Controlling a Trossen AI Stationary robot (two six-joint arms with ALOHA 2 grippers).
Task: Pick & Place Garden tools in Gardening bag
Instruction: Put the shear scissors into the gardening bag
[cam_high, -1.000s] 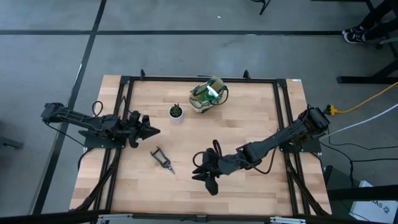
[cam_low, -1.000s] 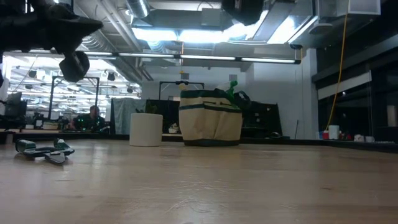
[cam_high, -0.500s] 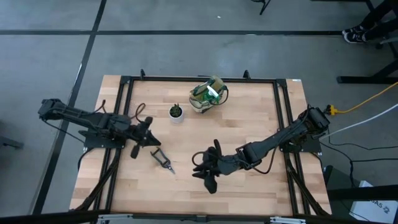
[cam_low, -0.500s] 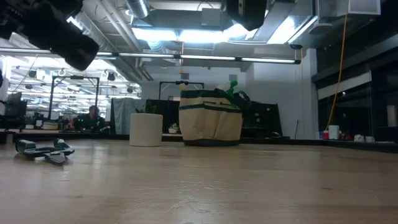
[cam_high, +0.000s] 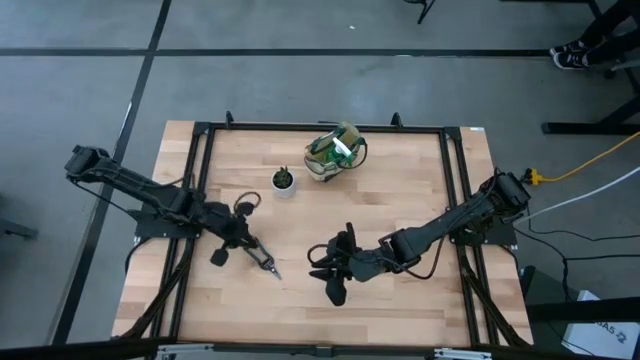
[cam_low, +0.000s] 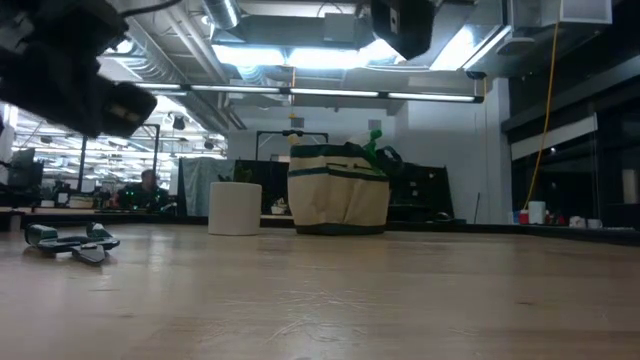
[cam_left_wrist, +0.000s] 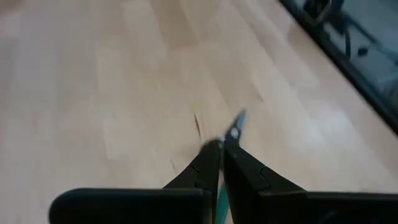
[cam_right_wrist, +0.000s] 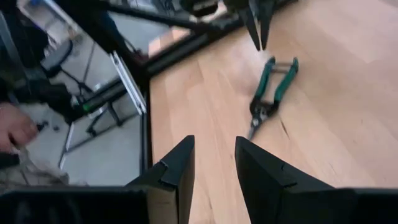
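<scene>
The black pruning shears (cam_high: 262, 257), with green handles in the right wrist view (cam_right_wrist: 272, 87), lie flat on the wooden table, left of centre. My left gripper (cam_high: 246, 239) hangs over their handle end, fingers pointing down and shut, clear of them (cam_right_wrist: 258, 37); the silver blade tip (cam_left_wrist: 236, 124) shows past its fingers. My right gripper (cam_high: 322, 280) is open and empty, to the right of the shears, pointing toward them. The tan gardening bag (cam_high: 333, 152) stands at the far middle with green items sticking out of it (cam_low: 375, 140).
A small white pot with a green plant (cam_high: 284, 181) stands left of the bag. Black frame rails (cam_high: 205, 160) run along the table's sides. A person's hand (cam_right_wrist: 15, 127) shows beyond the table's near edge. Bare wood (cam_high: 420, 200) lies between bag and right arm.
My left gripper has gone toward the table's near edge, down toward the shears, and has tipped its fingers downward. The shears, bag and pot have stayed where they were.
</scene>
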